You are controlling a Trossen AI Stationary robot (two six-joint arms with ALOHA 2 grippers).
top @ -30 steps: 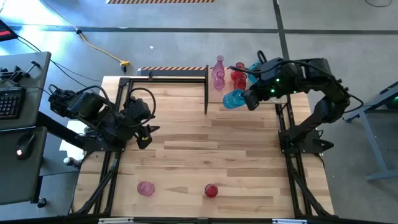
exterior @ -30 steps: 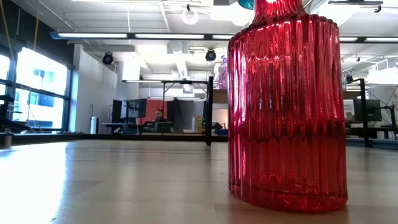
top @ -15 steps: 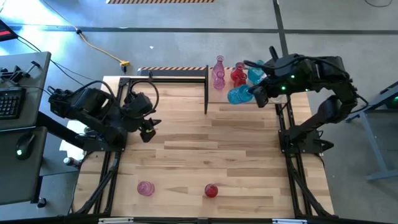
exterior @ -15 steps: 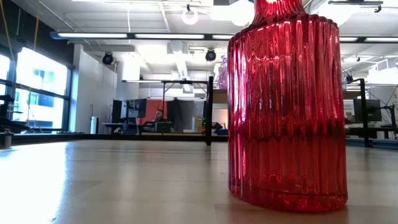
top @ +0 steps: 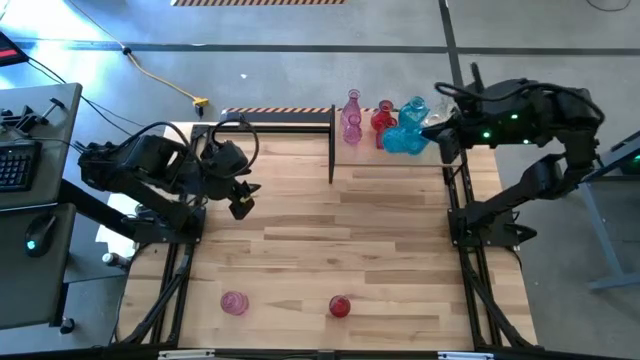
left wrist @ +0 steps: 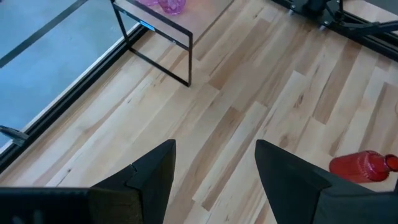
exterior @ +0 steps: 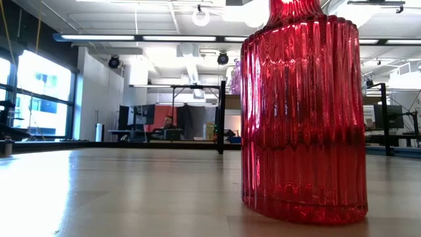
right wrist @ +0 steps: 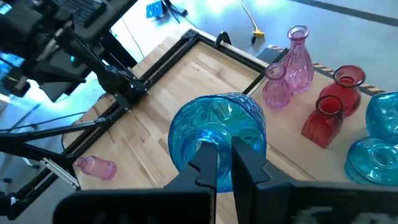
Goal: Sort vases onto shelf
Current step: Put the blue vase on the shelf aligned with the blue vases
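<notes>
My right gripper is shut on a round turquoise vase and holds it in the air over the shelf at the table's far right. Pink vases, red vases and another turquoise vase stand on the shelf on their bases. A pink vase and a red vase are on the tabletop near the front edge. My left gripper hangs open above the table's left part with nothing between its fingers. My right gripper pinches the turquoise vase at the rim of its mouth; one finger seems to be inside the mouth and the other outside. The fingers come slanting down from the table's right side. The vase is lifted clear, its mouth turned toward the gripper.
A black metal frame with an upright bar stands at the far edge, left of the shelf's vases. The red vase fills the low view close up. Bare planks lie between the two arms.
My right gripper has carried the turquoise vase up and toward the table's far right, closer to the vases standing on the shelf; it has stayed shut on it. My left gripper has swung a little toward the far edge, still open.
</notes>
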